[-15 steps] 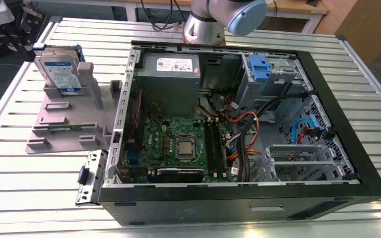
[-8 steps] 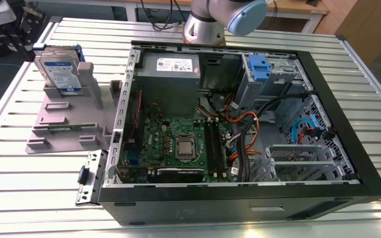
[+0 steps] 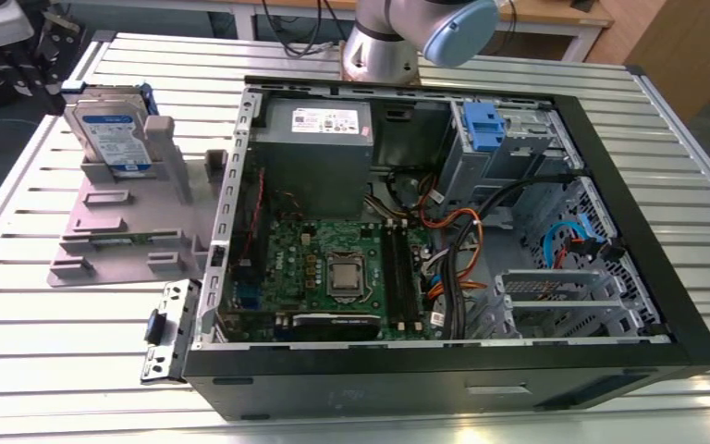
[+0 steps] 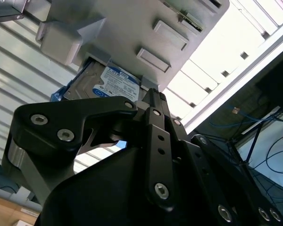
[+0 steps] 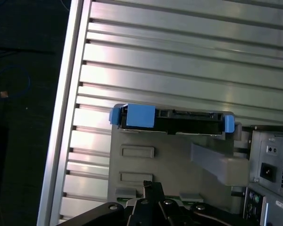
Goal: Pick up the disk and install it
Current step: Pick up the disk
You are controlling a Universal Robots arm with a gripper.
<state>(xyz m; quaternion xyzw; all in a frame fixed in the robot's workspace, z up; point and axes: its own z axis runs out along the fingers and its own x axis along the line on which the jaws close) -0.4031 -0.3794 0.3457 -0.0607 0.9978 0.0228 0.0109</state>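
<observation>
The disk (image 3: 111,132) stands on edge in the grey plastic stand (image 3: 121,231) at the exterior view's left, its white-and-blue label facing the camera and a blue bracket round it. In the first wrist view I see the disk's (image 5: 188,123) dark upper edge with blue bracket ends, beyond my gripper (image 5: 147,186). In the second wrist view the disk's label (image 4: 115,84) shows past my gripper (image 4: 151,96). The gripper hangs above the stand, short of the disk and apart from it. Its fingers meet at the tips, shut on nothing.
An open computer case (image 3: 651,277) lies on the slatted metal table (image 3: 355,407), right beside the stand. A blue bracket (image 3: 483,120) sits in the case's far drive bay. Cables and the motherboard (image 3: 343,268) lie inside. The arm's base (image 3: 386,46) stands behind the case.
</observation>
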